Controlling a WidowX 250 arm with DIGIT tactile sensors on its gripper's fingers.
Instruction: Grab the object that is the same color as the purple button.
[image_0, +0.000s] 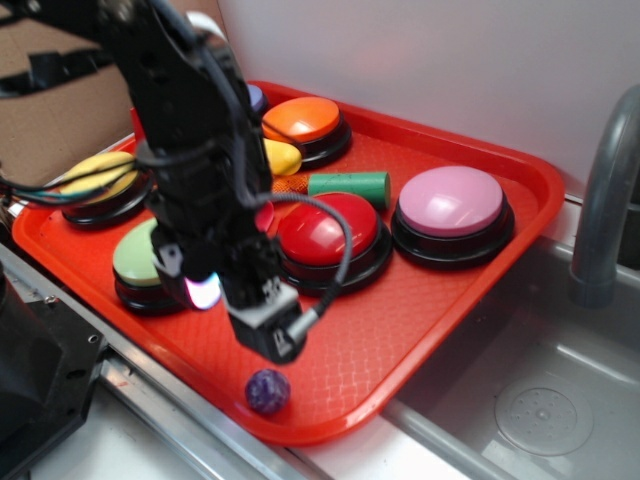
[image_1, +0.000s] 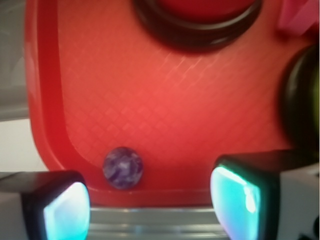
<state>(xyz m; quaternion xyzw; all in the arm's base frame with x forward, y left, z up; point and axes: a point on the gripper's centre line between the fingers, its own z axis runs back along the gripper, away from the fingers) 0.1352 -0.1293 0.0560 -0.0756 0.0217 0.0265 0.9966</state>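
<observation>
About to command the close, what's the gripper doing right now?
Gripper: open, empty; the purple ball lies on the red tray below its fingers, untouched.

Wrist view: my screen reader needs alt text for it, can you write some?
A small dark purple mottled ball lies on a red tray near its rounded corner, seen between the two fingertips of the open gripper, closer to the left one in the picture. The black rim of a red button shows at the top edge.
</observation>
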